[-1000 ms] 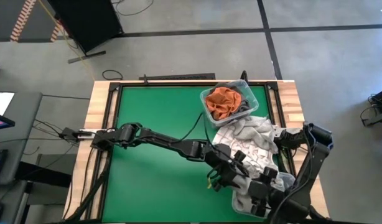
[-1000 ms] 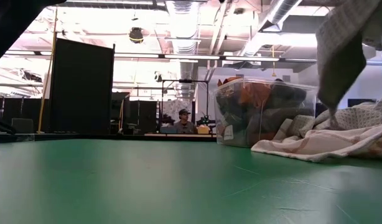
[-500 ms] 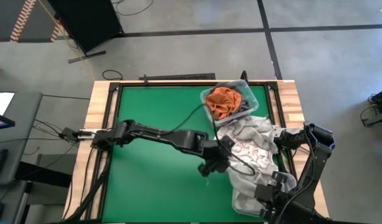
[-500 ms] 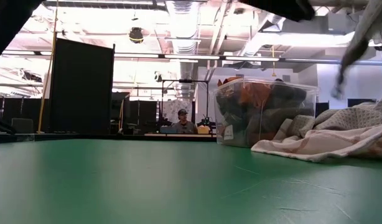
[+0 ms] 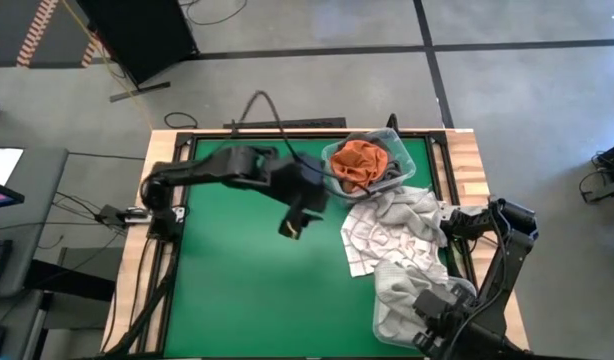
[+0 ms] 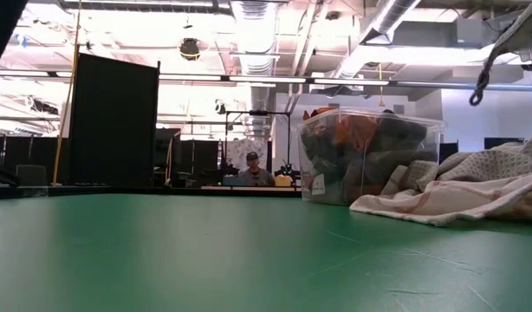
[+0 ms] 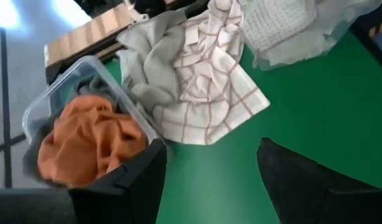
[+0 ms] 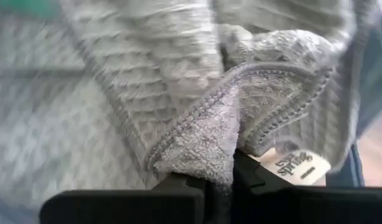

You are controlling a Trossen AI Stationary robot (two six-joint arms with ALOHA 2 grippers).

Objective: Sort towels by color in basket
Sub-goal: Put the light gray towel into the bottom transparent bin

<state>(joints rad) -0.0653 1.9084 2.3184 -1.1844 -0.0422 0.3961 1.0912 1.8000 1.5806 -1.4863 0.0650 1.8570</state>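
1. Towels (image 5: 399,250) lie heaped on the green surface (image 5: 247,280) at about four o'clock from its centre in the high view, running from the basket toward the near right corner.
2. Basket (image 5: 339,180), a clear plastic tub, stands at about one o'clock near the far edge; a rust orange towel (image 5: 355,163) fills its top, with dark grey cloth showing at the rim beside it.
3. White towel with thin reddish grid lines (image 7: 209,93) lies rumpled just beside the basket, its corner reaching onto bare green; pale grey towels are bunched against it.
4. Left gripper (image 5: 295,222) hangs above the middle of the surface, at about nine o'clock from the heap and well apart from it. Its fingers (image 7: 297,180) stand wide with only bare green between them; the grid-lined towel lies beyond their tips, untouched.
5. Right gripper (image 5: 427,318) sits at the near end of the heap, at about five o'clock. Its fingers (image 8: 178,186) are pinched narrow on a fold of the grey waffle-weave towel (image 8: 203,118), whose stitched hem and a white care label (image 8: 297,167) rise directly from between them.
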